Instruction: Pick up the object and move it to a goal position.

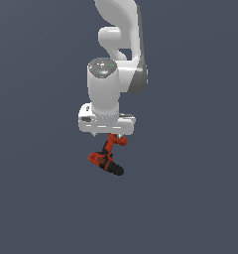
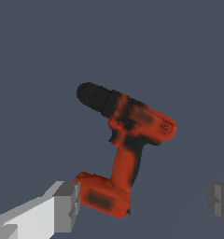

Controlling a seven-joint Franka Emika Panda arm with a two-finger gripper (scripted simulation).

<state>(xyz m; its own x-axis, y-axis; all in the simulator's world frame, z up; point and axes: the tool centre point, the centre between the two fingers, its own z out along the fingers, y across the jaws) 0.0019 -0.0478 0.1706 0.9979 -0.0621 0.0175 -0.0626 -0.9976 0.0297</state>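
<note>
Looking through the exterior view, the arm's gripper (image 1: pixel 111 134) hangs directly above the drill (image 1: pixel 107 159), whose base end rises to the white hand. The wrist view shows the fingers (image 2: pixel 67 205) spread wide: one pad touches or nearly touches the drill's (image 2: pixel 125 144) battery base, the other stands well apart. Nothing is pinched yet. Closing well likely means centring the base between both pads first, then squeezing evenly.
</note>
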